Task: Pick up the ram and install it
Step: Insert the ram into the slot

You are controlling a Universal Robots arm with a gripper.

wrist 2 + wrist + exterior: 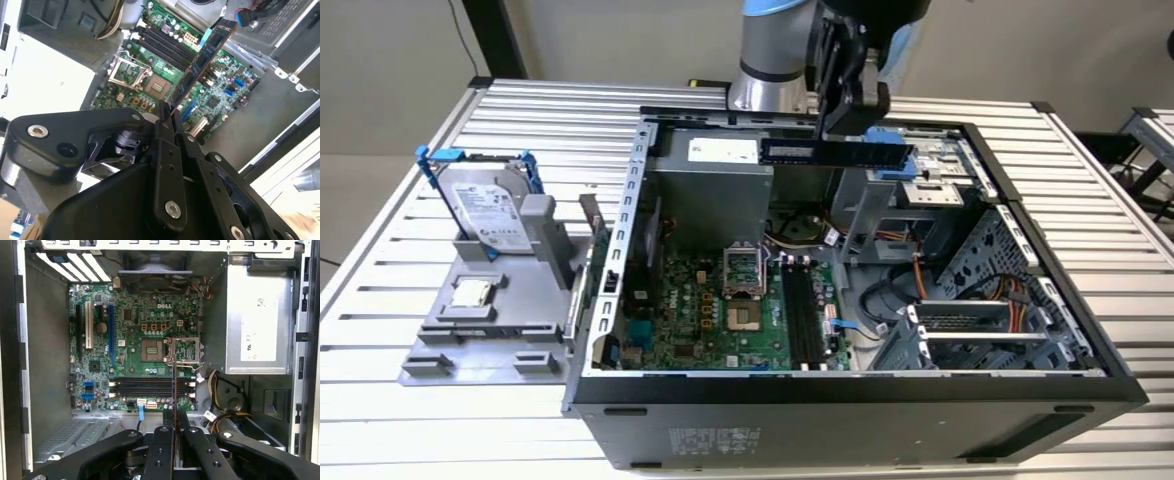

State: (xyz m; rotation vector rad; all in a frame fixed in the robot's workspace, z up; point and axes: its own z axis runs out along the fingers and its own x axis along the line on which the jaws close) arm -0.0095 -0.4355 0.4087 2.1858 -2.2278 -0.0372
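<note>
My gripper [843, 135] is shut on the ram [835, 152], a long dark stick that hangs level above the back of the open computer case [854, 395]. In the second wrist view the ram [200, 62] juts out from between the black fingers [162, 130] over the green motherboard [150, 85]. In the first wrist view the ram [174, 390] shows edge-on as a thin line, and it crosses the black memory slots [150, 387] from well above. These slots [803, 315] lie on the motherboard [707, 320] beside the processor socket [740, 275].
A silver hard drive [487, 205] with a blue bracket stands on a grey fixture [494, 345] at the exterior view's left, with a small square chip [474, 292] in front of it. Inside the case are a silver power supply [257, 315], cables [921, 285] and a drive cage [981, 335].
</note>
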